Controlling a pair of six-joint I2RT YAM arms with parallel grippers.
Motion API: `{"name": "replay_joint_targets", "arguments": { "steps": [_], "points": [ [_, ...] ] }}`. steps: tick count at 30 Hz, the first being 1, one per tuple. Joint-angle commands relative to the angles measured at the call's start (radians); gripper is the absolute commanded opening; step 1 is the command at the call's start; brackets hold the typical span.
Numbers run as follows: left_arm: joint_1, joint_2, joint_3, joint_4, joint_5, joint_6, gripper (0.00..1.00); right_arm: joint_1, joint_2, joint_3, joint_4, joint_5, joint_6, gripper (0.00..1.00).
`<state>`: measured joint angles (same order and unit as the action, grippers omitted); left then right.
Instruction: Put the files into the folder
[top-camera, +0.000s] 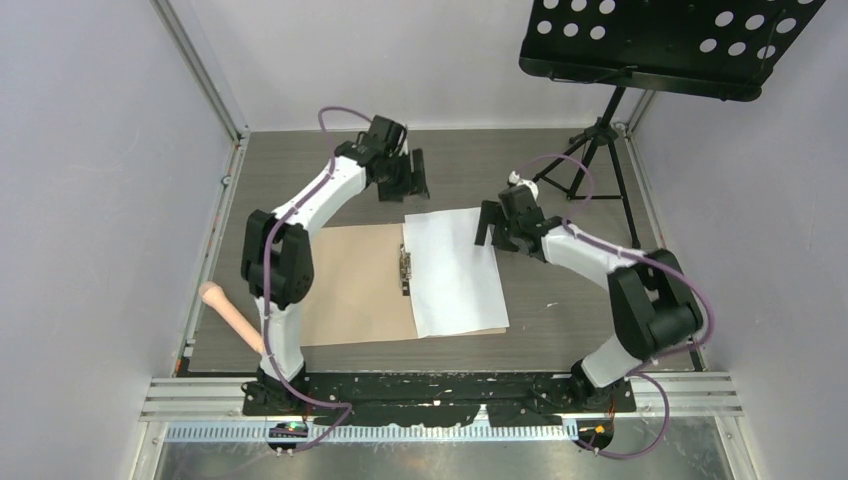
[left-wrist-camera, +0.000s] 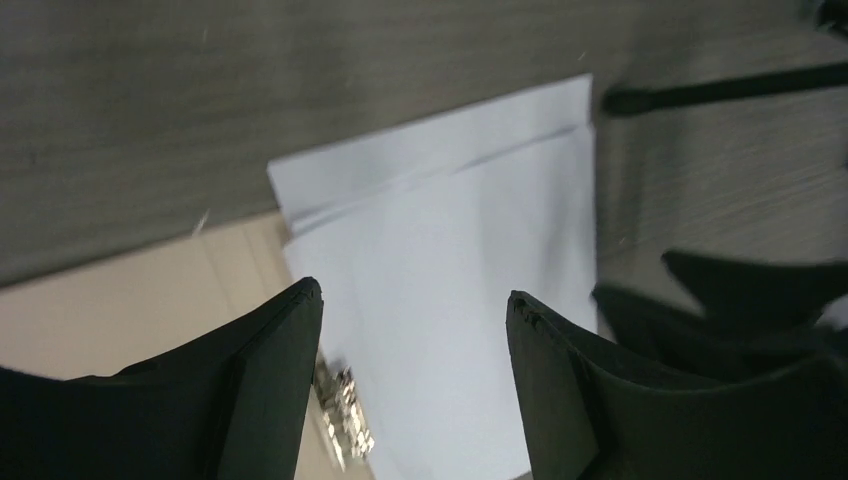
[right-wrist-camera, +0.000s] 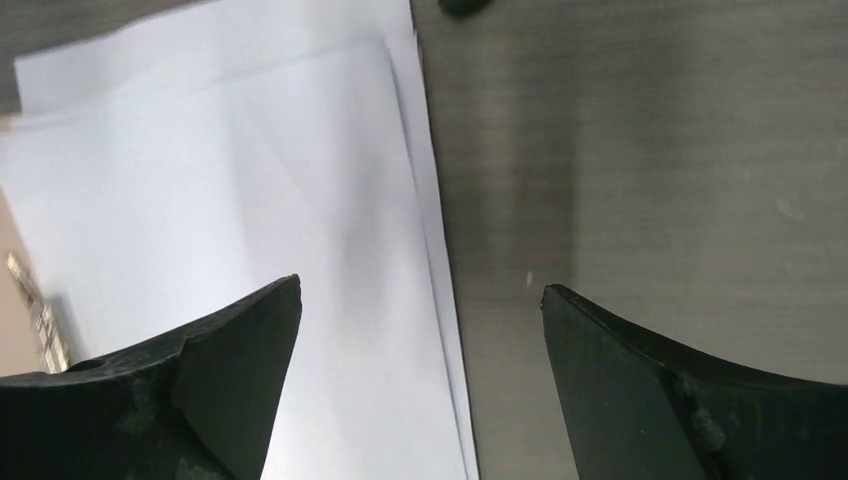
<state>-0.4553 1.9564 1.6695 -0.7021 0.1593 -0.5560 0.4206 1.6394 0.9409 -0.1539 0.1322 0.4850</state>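
Brown card lies flat in the middle of the grey wood-grain bench (top-camera: 560, 330): the folder (top-camera: 350, 280) is spread open, with its left leaf bare. A metal clip (top-camera: 405, 268) sits along the crease. The files (top-camera: 455, 270), a few white sheets slightly fanned at their edges, rest on the right leaf just right of the clip. Their far end runs past the folder's far edge onto the bench, and a thin strip of brown shows along their near edge.

The left arm (top-camera: 320, 195) reaches to the far side, and the left jaws hang above the far left corner of the sheets. They are spread wide and grip nothing; the wrist view shows paper and the clip between the two fingers. The right arm (top-camera: 590, 255) comes in from the right, and the right jaws hover over the right edge of the sheets toward the far end. They too are spread wide and empty, one finger above paper and the other above bare bench.

A black music stand (top-camera: 660, 40) stands at the far right. A pale peach handle (top-camera: 230, 315) lies at the left, off the folder.
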Motion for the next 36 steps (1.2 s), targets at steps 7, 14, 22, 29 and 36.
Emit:
{"name": "replay_joint_targets", "arguments": {
  "steps": [7,14,22,29,36],
  "points": [
    [0.007,0.368,0.418,0.172,0.125,-0.118,0.51,0.328,-0.473,-0.311,-0.310,0.073,0.279,0.60],
    [0.006,0.468,0.419,0.342,0.116,-0.286,0.31,0.523,-0.558,-0.372,-0.374,0.110,0.447,0.35],
    [-0.025,0.488,0.371,0.334,0.084,-0.328,0.19,0.604,-0.498,-0.373,-0.346,0.099,0.488,0.29],
    [-0.052,0.482,0.385,0.244,0.048,-0.383,0.14,0.612,-0.478,-0.393,-0.333,0.092,0.487,0.28],
    [-0.069,0.458,0.374,0.122,0.013,-0.464,0.05,0.612,-0.425,-0.372,-0.309,0.113,0.465,0.27]
  ]
}}
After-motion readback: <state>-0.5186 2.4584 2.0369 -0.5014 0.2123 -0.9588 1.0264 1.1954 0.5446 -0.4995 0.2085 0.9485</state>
